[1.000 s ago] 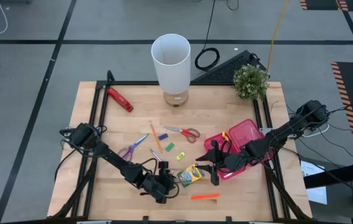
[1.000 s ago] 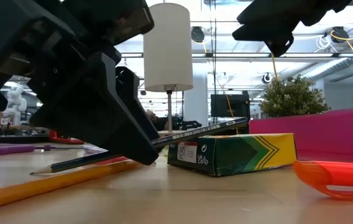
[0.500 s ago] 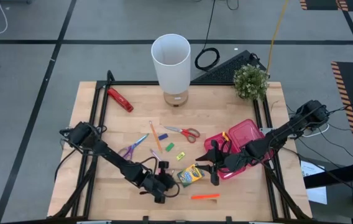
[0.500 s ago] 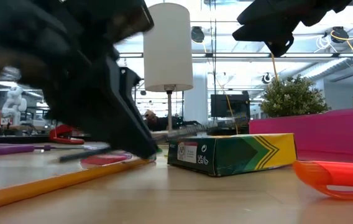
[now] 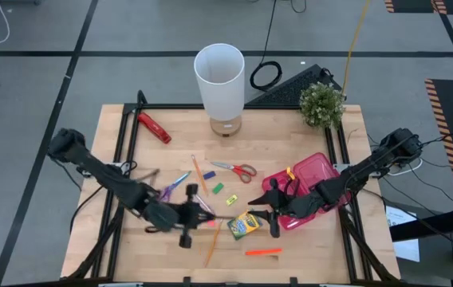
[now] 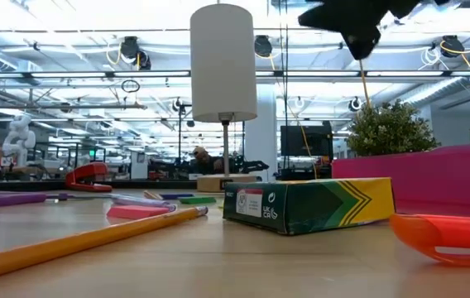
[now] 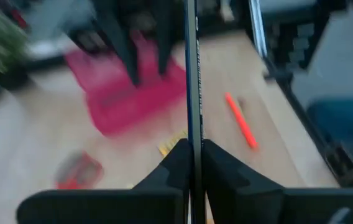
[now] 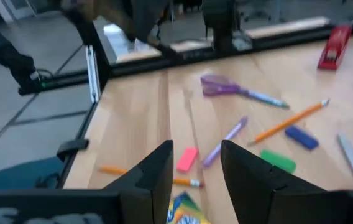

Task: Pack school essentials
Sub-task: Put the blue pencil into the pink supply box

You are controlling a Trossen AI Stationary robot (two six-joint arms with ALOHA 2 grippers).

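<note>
1. The left gripper, raised over the desk left of the crayon box, has its fingers clamped on a dark pencil.
2. The right gripper hovers near the pink case, fingers apart, empty.
3. Judged best: carry the pencil level toward the case, slowly, clearing the right arm.

You have a white lamp standing at the table's far edge. Right of the lamp — a potted plant. Left of it, a red-and-black hand tool. Nearer than the plant — a pink plastic case.
</note>
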